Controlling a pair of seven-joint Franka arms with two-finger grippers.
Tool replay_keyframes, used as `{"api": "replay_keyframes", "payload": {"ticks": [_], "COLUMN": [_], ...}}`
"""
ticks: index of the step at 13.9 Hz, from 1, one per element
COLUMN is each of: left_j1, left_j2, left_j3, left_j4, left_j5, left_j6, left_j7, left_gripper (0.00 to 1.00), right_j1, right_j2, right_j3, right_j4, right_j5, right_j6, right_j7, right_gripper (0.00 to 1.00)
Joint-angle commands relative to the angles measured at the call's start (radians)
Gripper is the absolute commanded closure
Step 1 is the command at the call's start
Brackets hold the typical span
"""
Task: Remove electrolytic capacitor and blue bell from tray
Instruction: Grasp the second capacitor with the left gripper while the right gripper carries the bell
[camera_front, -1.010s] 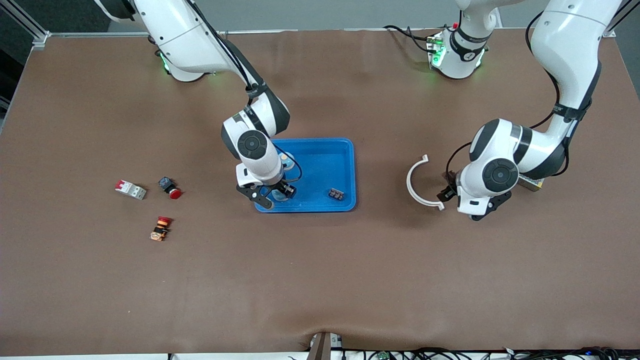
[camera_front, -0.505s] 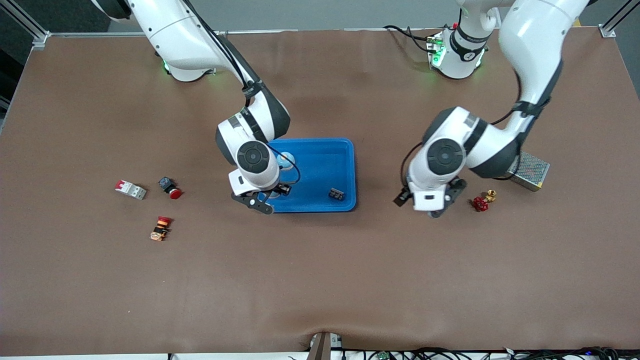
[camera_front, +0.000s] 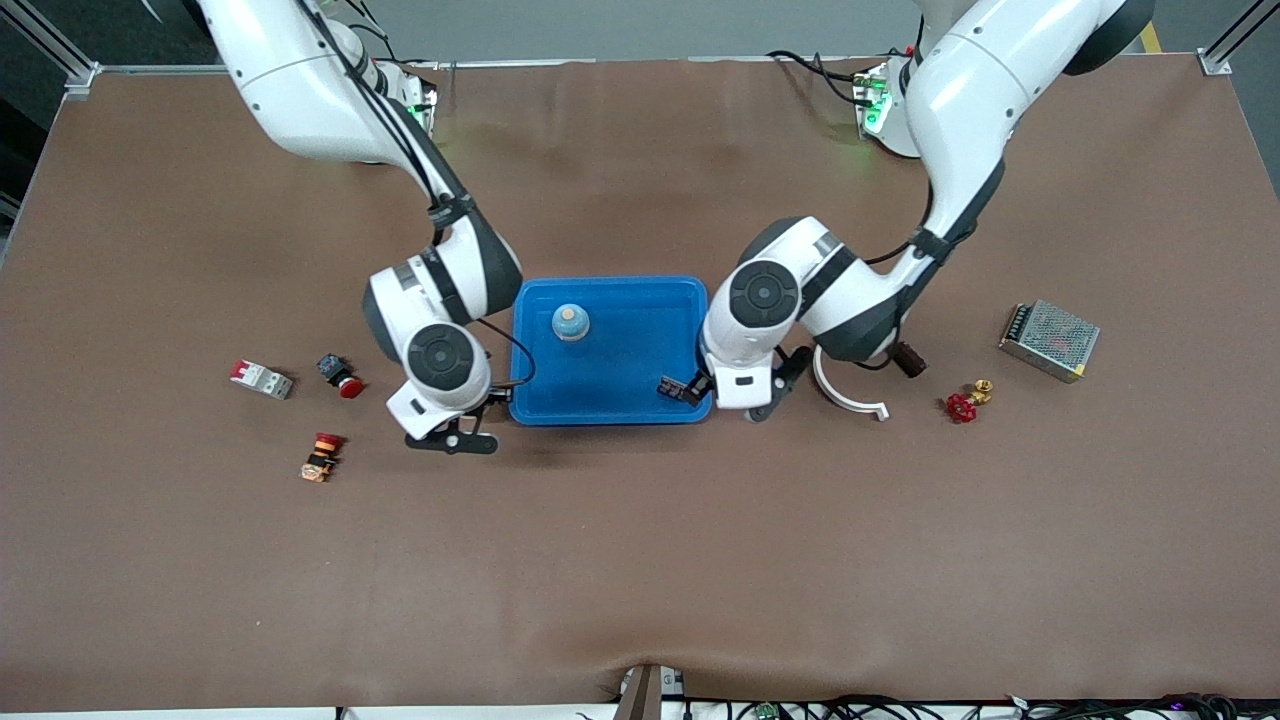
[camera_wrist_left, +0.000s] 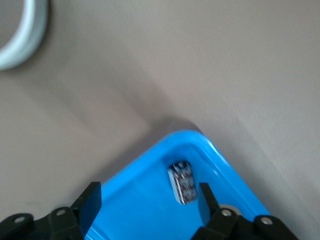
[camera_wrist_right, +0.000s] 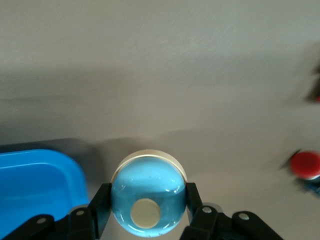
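Blue bell (camera_wrist_right: 147, 200) sits clamped in your right gripper (camera_front: 452, 438), over the table just beside the tray (camera_front: 640, 305); set it down there. Your left gripper (camera_wrist_left: 148, 194) hangs with fingers apart over the small dark part (camera_wrist_left: 182, 182) in the tray's corner, so lower and close.

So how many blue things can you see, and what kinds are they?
Tray: 1
Round blue domes: 2 (the dome in the tray and the blue bell held in the right gripper over the table beside the tray)
Total: 3 blue things
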Motion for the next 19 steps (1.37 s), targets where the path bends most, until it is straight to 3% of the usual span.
{"api": "replay_keyframes", "payload": {"ticks": [1, 6, 9, 11, 13, 14, 15, 16, 19], "left_j1": [-0.055, -0.204, -0.232, -0.233, -0.232, -0.232, -0.232, -0.230, -0.210], "left_j2": [0.030, 0.076, 0.103, 0.115, 0.128, 0.129, 0.128, 0.119, 0.062], "left_j3": [0.027, 0.166, 0.192, 0.193, 0.194, 0.194, 0.196, 0.196, 0.196], "left_j4": [0.026, 0.026, 0.026, 0.026, 0.026, 0.026, 0.026, 0.028, 0.033], "left_j5": [0.024, 0.023, 0.023, 0.024, 0.024, 0.024, 0.026, 0.026, 0.029], "left_j6": [0.045, 0.170, 0.212, 0.214, 0.221, 0.235, 0.237, 0.237, 0.221], "left_j7": [-0.052, -0.150, -0.173, -0.175, -0.173, -0.170, -0.159, -0.159, -0.161], "left_gripper": [0.23, 0.28, 0.30, 0.44, 0.49, 0.56, 0.91, 1.00, 1.00], "right_j1": [-0.084, -0.251, -0.331, -0.368, -0.414, -0.438, -0.461, -0.480, -0.536], "right_j2": [-0.054, -0.095, -0.097, -0.103, -0.101, -0.100, -0.095, -0.094, -0.089], "right_j3": [0.018, 0.019, 0.019, 0.019, 0.019, 0.019, 0.019, 0.019, 0.019], "right_j4": [-0.008, -0.025, -0.055, -0.094, -0.121, -0.131, -0.134, -0.138, -0.180], "right_j5": [-0.024, -0.021, -0.021, -0.021, -0.021, -0.021, -0.021, -0.021, -0.021], "right_j6": [-0.032, -0.031, 0.004, 0.064, 0.127, 0.150, 0.164, 0.179, 0.269], "right_j7": [-0.155, -0.494, -0.613, -0.681, -0.761, -0.798, -0.836, -0.865, -0.953], "right_gripper": [1.00, 1.00, 1.00, 1.00, 1.00, 1.00, 1.00, 1.00, 1.00]}}
